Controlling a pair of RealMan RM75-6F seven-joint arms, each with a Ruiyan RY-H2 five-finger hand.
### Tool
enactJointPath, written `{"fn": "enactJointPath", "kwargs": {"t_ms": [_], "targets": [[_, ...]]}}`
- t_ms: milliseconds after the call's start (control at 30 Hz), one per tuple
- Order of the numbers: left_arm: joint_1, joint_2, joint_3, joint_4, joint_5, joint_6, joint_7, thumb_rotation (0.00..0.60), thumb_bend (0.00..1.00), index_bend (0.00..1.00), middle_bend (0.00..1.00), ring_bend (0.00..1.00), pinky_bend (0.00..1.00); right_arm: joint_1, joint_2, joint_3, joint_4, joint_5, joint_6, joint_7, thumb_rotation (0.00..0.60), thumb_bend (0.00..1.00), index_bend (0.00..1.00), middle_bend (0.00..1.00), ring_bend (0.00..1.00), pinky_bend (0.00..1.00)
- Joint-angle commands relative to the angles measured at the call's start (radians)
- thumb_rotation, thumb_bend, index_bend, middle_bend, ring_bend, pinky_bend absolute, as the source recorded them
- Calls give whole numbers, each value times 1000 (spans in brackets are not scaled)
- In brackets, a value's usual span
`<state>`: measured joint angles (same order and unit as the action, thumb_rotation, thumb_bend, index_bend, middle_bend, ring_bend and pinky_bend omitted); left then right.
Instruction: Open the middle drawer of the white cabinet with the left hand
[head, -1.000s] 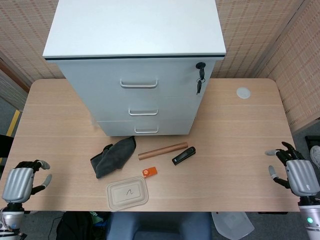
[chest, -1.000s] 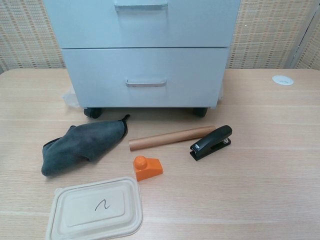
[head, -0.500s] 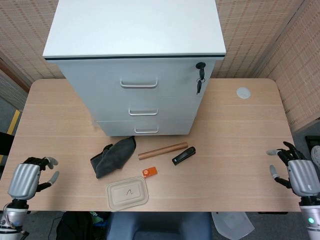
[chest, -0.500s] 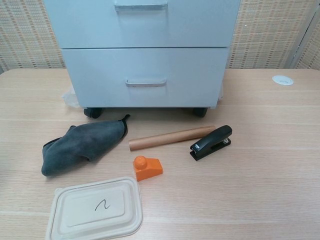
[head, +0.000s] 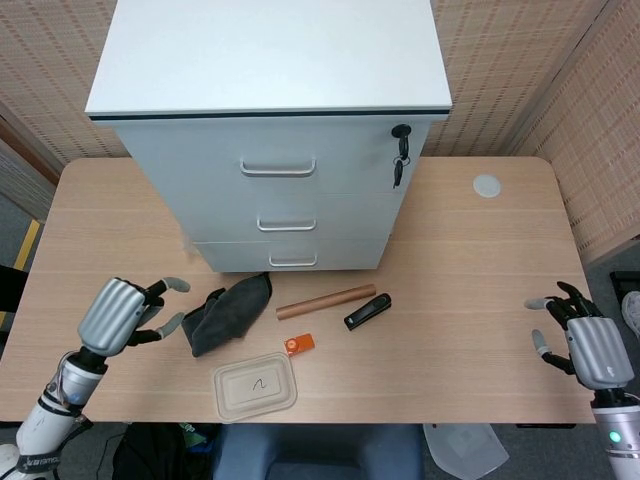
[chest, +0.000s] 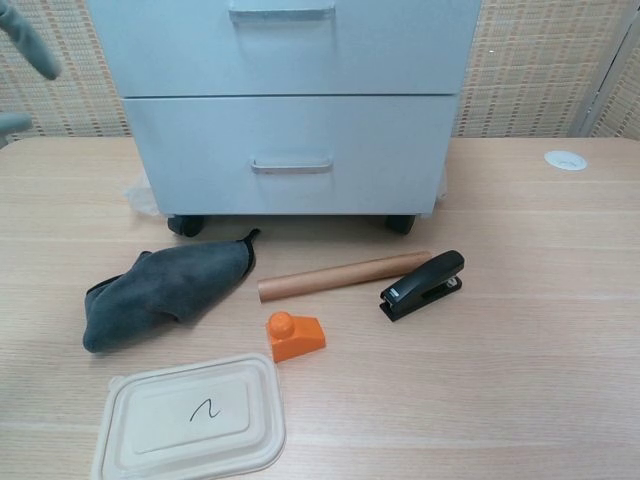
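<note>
The white cabinet (head: 270, 90) stands at the back of the table with three drawers, all closed. The middle drawer (head: 285, 222) has a grey bar handle (head: 286, 226); in the chest view this handle (chest: 280, 12) sits at the top edge. My left hand (head: 115, 312) is raised over the table's left front, open, holding nothing, well left of and below the drawer. Only its fingers (chest: 28, 40) show at the top left of the chest view. My right hand (head: 585, 345) hangs open near the right front edge.
In front of the cabinet lie a grey cloth (head: 226, 311), a brown tube (head: 325, 300), a black stapler (head: 367, 311), an orange block (head: 298, 344) and a lidded beige container (head: 254, 386). Keys (head: 399, 160) hang from the top drawer's lock. A white disc (head: 486, 185) sits back right.
My left hand has risen from the table's front left corner and moved right and forward, towards the grey cloth, and its fingers now enter the chest view. The right hand has barely moved.
</note>
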<state>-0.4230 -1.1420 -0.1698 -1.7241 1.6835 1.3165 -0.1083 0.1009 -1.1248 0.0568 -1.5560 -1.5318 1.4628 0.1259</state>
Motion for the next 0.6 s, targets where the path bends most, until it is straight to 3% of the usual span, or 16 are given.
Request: {"fn": "enactJointPath", "kwargs": {"t_ms": [33, 233, 600], "targets": [[-88, -8, -58, -19, -61, -91, -25, 600, 539, 323, 1000, 1000, 1000, -2, -2, -2, 4, 5, -3, 1, 600, 381, 340, 361, 255, 238], [-183, -28, -124, -44, -179, -194, -21, 600, 542, 266, 1000, 1000, 1000, 0, -5, -1, 9, 8, -8, 4, 600, 381, 340, 361, 255, 238], [-317, -104, -204, 4, -348, -280, 72, 600, 542, 270, 1000, 1000, 1000, 1, -10, -2, 23, 20, -19, 12, 600, 381, 340, 361, 255, 238]]}}
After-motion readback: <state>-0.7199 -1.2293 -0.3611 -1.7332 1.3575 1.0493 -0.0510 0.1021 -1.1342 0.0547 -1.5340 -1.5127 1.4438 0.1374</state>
